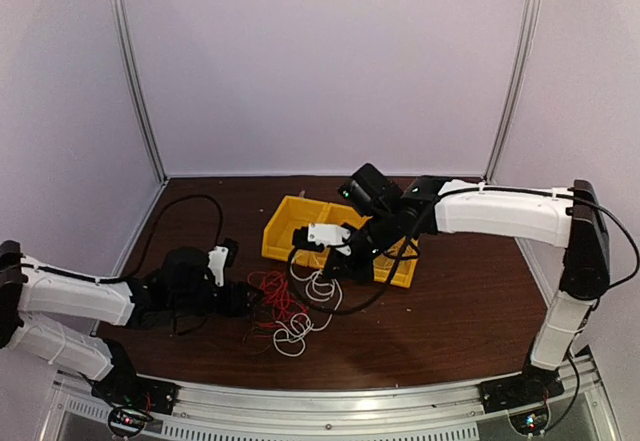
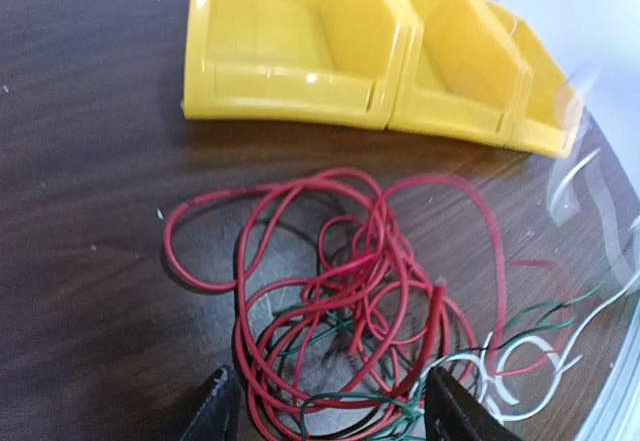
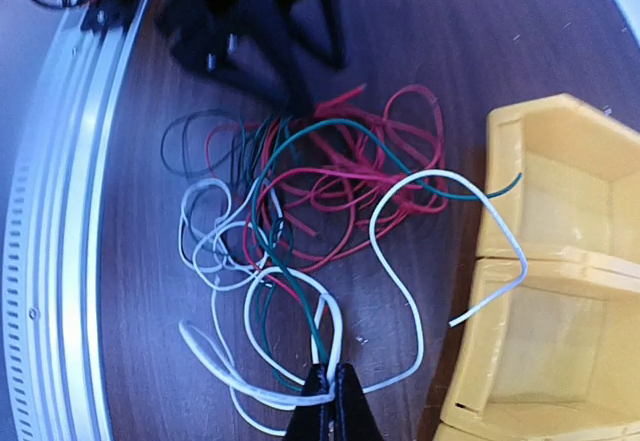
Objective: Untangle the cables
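White wire point(image 3: 250, 389) is pinched in the right gripper point(image 3: 327, 401), lower centre — red coils point(image 2: 340, 271) lie between the left gripper's point(image 2: 335, 416) open jaws.

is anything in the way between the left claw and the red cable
Nothing visible. The left claw is open, with red cable loops lying between its fingers; the yellow bins sit beyond the clump. The right claw is shut on the white cable.
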Motion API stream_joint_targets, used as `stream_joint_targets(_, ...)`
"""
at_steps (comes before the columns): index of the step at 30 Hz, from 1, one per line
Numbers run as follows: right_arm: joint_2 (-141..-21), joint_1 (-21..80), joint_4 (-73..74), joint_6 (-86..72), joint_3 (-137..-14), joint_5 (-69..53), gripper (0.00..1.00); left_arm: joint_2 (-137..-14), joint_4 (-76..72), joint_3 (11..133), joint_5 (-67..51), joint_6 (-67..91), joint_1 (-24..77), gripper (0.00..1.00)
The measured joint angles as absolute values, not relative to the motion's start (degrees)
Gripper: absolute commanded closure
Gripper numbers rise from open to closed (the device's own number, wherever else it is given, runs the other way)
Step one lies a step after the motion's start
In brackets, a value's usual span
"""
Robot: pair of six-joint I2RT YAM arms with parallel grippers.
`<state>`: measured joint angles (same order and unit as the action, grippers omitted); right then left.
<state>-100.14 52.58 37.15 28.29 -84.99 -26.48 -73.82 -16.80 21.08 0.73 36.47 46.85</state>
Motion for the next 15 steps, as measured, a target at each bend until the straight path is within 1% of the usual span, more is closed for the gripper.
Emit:
stream_joint_targets(1,-101.6,53.3,37.4,29.1,-84.0,-25.8,1.00,-70.8,-15.2,21.1,1.7,36.3,46.9,0.33)
stream_joint_targets(2,-103.2,53.9,37.8,29.8,-82.9,-25.3,0.96,-67.8,-13.9,21.1,2.7,36.1,46.9,0.31)
stream_joint_targets(6,-107.6,55.4,39.0,31.3,-78.6,-23.4,0.70,-58.7,-9.7,21.1,5.4,34.9,46.9,0.30)
stream_joint_targets(7,-107.9,55.5,39.3,31.3,-77.8,-23.0,0.67,-57.3,-8.8,21.1,6.0,34.7,46.9,0.29)
stream_joint_targets(15,-104.8,55.4,36.0,28.3,-74.8,-20.5,0.64,-56.1,-4.8,21.1,7.9,34.4,46.9,0.29)
